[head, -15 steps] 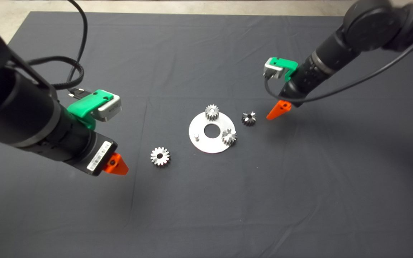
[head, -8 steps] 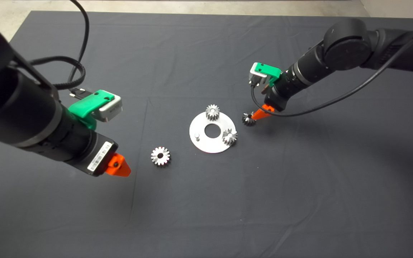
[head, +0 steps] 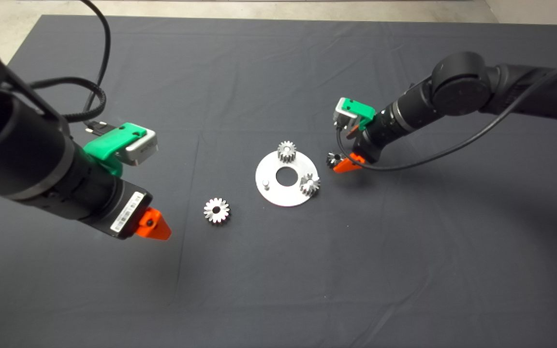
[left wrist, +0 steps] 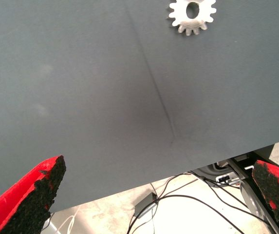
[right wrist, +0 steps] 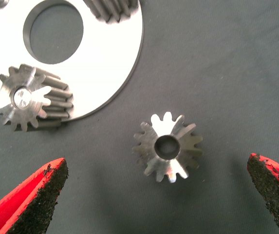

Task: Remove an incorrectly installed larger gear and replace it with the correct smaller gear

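Steel smaller gear point(right wrist: 167, 146) lies between my R gripper point(right wrist: 154, 195) jaws, spread wide, untouched; L gripper point(left wrist: 158, 195) jaws wide too, larger gear point(left wrist: 192, 15) well beyond.

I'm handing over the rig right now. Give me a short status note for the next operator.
Right gripper: open, straddling the smaller gear on the mat beside the plate, not yet gripping.
Left gripper: open, hovering near the larger gear.
Done: larger gear is off the plate, lying on the mat; two small gears sit on their pegs, the third peg is bare.
Left: close on the smaller gear, lift it, seat it on the bare peg.
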Robot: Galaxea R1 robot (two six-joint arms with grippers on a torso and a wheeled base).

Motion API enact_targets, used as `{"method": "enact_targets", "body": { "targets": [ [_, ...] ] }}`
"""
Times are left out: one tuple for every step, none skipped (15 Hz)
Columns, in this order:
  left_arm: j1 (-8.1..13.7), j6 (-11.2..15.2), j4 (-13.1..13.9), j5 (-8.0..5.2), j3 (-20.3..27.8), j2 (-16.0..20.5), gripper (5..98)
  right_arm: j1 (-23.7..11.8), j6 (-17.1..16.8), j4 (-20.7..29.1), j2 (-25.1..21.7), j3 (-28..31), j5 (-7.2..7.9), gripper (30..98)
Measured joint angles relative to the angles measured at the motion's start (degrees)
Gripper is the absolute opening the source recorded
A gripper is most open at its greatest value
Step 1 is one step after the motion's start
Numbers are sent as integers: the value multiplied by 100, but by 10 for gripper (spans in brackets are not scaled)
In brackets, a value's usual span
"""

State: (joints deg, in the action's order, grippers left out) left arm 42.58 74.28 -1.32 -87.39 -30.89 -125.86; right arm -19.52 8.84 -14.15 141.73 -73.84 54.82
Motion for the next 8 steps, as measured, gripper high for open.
{"method": "enact_targets", "body": {
  "targets": [
    [0, 0, 9, 0, 0, 20, 983, -7, 2, -93, -9, 0, -76, 977],
    [0, 0, 27, 0, 0, 30, 983, -22, 2, -191, -27, 0, -135, 977],
    [0, -1, 41, -1, 2, 48, 983, -32, 2, -217, -55, 0, -213, 977],
    [0, 0, 48, -1, 2, 61, 983, -32, 2, -253, -77, 0, -238, 977],
    [0, 0, 51, -1, 2, 61, 983, -29, 2, -294, -85, 0, -238, 977],
    [0, 0, 52, -1, 2, 56, 983, -18, 2, -363, -93, 0, -238, 977],
    [0, 0, 52, 5, 2, 59, 983, 20, 2, -451, -94, 0, -244, 977],
    [0, 0, 55, -1, 2, 61, 983, 61, 2, -478, -93, 2, -248, 977]
  ]
}}
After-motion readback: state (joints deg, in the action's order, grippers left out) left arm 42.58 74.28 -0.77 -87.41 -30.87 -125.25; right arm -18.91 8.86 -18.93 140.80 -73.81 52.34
